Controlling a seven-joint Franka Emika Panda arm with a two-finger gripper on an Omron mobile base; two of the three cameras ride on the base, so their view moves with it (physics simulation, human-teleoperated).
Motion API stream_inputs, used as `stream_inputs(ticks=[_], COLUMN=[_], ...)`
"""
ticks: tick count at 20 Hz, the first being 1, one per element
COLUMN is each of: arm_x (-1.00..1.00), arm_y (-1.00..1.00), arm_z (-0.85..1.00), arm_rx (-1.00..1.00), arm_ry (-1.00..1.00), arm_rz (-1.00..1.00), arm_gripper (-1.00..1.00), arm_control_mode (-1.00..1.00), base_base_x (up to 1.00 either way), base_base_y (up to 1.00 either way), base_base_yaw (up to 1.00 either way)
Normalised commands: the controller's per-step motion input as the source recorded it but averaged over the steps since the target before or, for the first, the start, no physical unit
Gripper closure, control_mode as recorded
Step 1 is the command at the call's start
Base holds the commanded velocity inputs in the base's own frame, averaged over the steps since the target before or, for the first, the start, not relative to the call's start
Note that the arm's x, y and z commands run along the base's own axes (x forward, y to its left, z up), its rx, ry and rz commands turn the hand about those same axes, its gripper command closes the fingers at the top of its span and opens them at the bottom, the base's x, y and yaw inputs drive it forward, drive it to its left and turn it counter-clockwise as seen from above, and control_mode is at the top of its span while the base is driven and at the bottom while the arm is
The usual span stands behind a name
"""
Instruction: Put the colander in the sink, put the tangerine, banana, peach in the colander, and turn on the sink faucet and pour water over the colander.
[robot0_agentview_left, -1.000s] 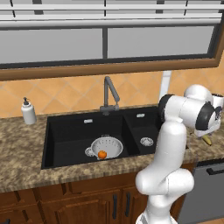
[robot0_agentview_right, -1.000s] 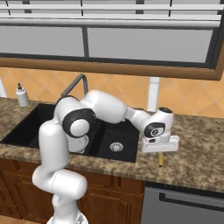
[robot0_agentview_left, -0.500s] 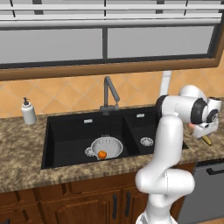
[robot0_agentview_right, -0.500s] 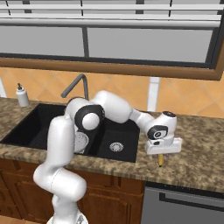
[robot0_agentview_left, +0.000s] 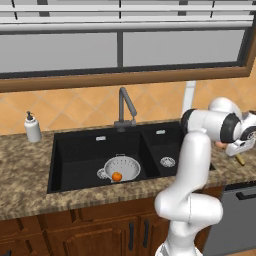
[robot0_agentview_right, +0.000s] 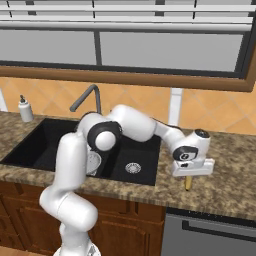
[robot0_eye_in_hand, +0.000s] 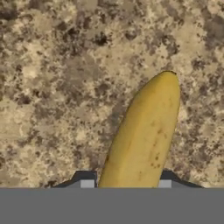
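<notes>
In the left base view the arm is reaching out to the right over the speckled brown worktop (robot0_agentview_left: 20, 185), and the end effector (robot0_agentview_left: 238, 156) is hanging low at the far right edge, with a short yellow stub of the banana (robot0_agentview_left: 240, 160) poking out beneath it and a sliver of the pink-orange peach (robot0_agentview_left: 220, 144) peeking out just beside its wrist. Well away to the end effector's left, the colander (robot0_agentview_left: 122, 167) is sitting in the wider basin of the black sink (robot0_agentview_left: 75, 160), and the tangerine (robot0_agentview_left: 116, 176) is lying inside it near its front rim. The sink faucet (robot0_agentview_left: 125, 107) is standing behind the basins, and a white soap dispenser (robot0_agentview_left: 32, 128) is standing on the worktop further left still. In the right base view the end effector (robot0_agentview_right: 188, 176) is pressing down toward the worktop just right of the sink, and the banana is sticking out below it toward the front edge. In the hand view the banana is lying on the worktop and running straight away from between the two dark fingertips (robot0_eye_in_hand: 85, 180), which are sitting close against its sides; whether they are actually clamping it cannot be told. No brand, label or writing is readable on anything.
</notes>
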Motion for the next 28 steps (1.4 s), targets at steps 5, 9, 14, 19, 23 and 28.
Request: stream_inputs(ticks=[5, 9, 14, 19, 23, 28], arm_x=[-0.66, -0.42, -0.46, -0.44, -0.43, -0.53], arm_y=[0.22, 0.66, 0.92, 1.0, 1.0, 1.0], arm_z=[0.84, 0.84, 0.84, 0.82, 0.85, 0.93], arm_rx=[-0.01, -0.08, -0.13, -0.21, -0.22, -0.07], arm_ry=[-0.33, -0.25, -0.13, 0.0, 0.0, 0.04], arm_rz=[0.1, 0.27, 0.12, 0.0, -0.01, 0.0], arm_gripper=[1.0, 1.0, 1.0, 1.0, 1.0, 1.0], arm_control_mode=[-1.0, -1.0, -1.0, -1.0, -1.0, -1.0], base_base_x=[0.0, 0.0, 0.0, 0.0, 0.0, 0.0], base_base_y=[0.0, 0.0, 0.0, 0.0, 0.0, 0.0], base_base_yaw=[0.0, 0.0, 0.0, 0.0, 0.0, 0.0])
